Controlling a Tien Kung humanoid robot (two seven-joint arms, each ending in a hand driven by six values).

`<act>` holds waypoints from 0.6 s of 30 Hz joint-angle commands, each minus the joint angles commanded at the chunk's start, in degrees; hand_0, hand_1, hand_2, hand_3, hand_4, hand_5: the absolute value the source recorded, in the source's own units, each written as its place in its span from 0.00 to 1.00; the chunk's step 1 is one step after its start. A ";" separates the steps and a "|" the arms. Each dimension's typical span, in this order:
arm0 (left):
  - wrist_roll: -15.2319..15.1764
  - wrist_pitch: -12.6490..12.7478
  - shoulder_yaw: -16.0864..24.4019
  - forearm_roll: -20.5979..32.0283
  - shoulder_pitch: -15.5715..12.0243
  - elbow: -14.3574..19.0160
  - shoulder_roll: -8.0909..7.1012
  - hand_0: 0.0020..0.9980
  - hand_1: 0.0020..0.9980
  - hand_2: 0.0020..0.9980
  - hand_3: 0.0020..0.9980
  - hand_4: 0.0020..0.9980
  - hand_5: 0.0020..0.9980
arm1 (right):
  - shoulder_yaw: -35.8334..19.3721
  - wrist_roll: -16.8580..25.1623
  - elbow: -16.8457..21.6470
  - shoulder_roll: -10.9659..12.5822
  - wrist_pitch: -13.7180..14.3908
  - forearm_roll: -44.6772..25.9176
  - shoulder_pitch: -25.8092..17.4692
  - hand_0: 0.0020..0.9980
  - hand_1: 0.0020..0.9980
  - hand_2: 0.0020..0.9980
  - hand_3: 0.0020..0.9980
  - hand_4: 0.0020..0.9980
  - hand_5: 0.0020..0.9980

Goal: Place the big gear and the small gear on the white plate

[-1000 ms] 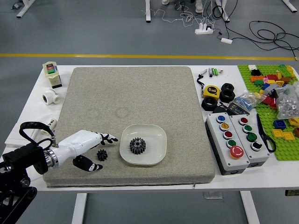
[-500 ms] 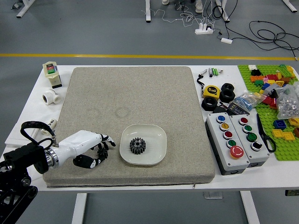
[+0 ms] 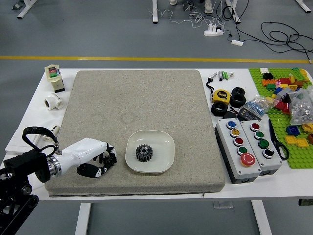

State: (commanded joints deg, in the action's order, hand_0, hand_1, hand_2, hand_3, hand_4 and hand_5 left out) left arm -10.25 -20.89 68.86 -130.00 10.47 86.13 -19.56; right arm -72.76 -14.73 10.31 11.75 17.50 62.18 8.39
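The relation on which the coming move turns is a short sideways one: the white plate [image 3: 165, 148] is set just beyond the fingertips of the left hand [image 3: 96, 149], on the side towards the worktop's [image 3: 254, 187] right edge. The hand is reached in from the left with its length pointed roughly at the plate, so little turning should be called for. No other hand is in view, so the carry is best judged as work for this one.

The fingers are curled in, with the thumb brought round from the near side, and the small gear [image 3: 105, 160] is held between them (how firmly cannot be told, as most of it is hidden). It is placed low over the grey mat [image 3: 161, 100], towards the near left corner of that mat; whether it is lifted clear or touching cannot be made out. What is seen of it is dark and toothed; no long axis is shown by it.

The big gear [image 3: 144, 153] is already laid flat on the plate, a little left of the middle, its dark teeth outward and its round centre upward. More bare plate is left on its right side than on its left. A small lift over the near rim is judged to be needed, and if the hand is kept too low, the rim could be pushed or the big gear knocked
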 joint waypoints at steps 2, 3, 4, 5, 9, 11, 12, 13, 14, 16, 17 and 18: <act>0.11 0.23 0.11 0.00 0.09 0.26 -0.04 0.31 0.41 0.46 0.54 0.23 0.00 | 0.05 0.00 0.00 0.00 0.00 -0.03 -0.02 0.60 0.61 0.69 0.56 0.75 0.68; 0.23 0.48 0.17 0.00 0.17 0.46 -0.06 0.31 0.41 0.46 0.54 0.23 0.00 | 0.08 0.00 0.00 0.01 0.00 -0.04 -0.02 0.60 0.61 0.69 0.56 0.75 0.68; 0.39 0.78 0.18 0.00 0.28 0.67 -0.08 0.31 0.41 0.46 0.54 0.23 0.00 | 0.12 0.02 0.00 0.02 0.00 -0.07 -0.02 0.60 0.61 0.69 0.56 0.75 0.68; 0.44 0.88 0.18 0.00 0.31 0.73 -0.08 0.31 0.41 0.46 0.54 0.23 0.00 | 0.13 0.02 0.00 0.02 0.01 -0.07 -0.03 0.60 0.61 0.69 0.56 0.75 0.68; 1.17 1.96 -0.04 0.00 0.74 2.09 -0.10 0.31 0.41 0.46 0.54 0.17 0.00 | 0.17 0.04 0.00 0.00 0.06 -0.25 -0.07 0.60 0.61 0.69 0.56 0.75 0.68; 1.77 2.68 -0.49 0.00 1.17 3.25 -0.02 0.31 0.41 0.46 0.54 0.17 0.00 | 0.20 0.06 0.00 -0.02 0.10 -0.39 -0.10 0.60 0.61 0.69 0.56 0.75 0.68; 2.00 2.96 -0.72 0.00 1.36 3.61 0.02 0.31 0.41 0.46 0.54 0.17 0.00 | 0.21 0.06 0.00 -0.02 0.11 -0.41 -0.10 0.60 0.61 0.69 0.56 0.75 0.68; 2.47 3.54 -1.23 0.00 1.76 4.20 0.11 0.31 0.41 0.46 0.54 0.15 0.00 | 0.23 0.06 0.00 -0.03 0.12 -0.42 -0.12 0.60 0.61 0.69 0.56 0.75 0.68; 2.96 4.23 -1.87 0.00 2.22 4.68 0.23 0.31 0.41 0.46 0.54 0.15 0.00 | 0.23 0.05 0.00 -0.04 0.13 -0.40 -0.14 0.60 0.61 0.69 0.56 0.75 0.68; 3.52 5.11 -2.68 0.00 2.75 5.19 0.37 0.31 0.41 0.46 0.54 0.15 0.00 | 0.22 0.05 0.00 -0.05 0.14 -0.37 -0.17 0.60 0.61 0.69 0.56 0.75 0.68; 3.76 5.49 -3.06 0.00 3.02 5.21 0.48 0.31 0.41 0.46 0.54 0.15 0.00 | 0.23 0.05 0.00 -0.05 0.14 -0.37 -0.19 0.60 0.61 0.69 0.56 0.75 0.68; 4.61 7.08 -4.67 0.00 4.14 5.15 0.84 0.31 0.41 0.46 0.54 0.15 0.00 | 0.27 0.05 0.00 -0.06 0.15 -0.39 -0.25 0.60 0.61 0.69 0.56 0.75 0.68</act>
State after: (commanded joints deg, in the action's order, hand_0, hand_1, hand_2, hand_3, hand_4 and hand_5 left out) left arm -5.63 -13.81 64.19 -130.00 14.61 91.29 -18.72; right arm -72.50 -14.68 10.31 11.69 17.65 61.78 8.14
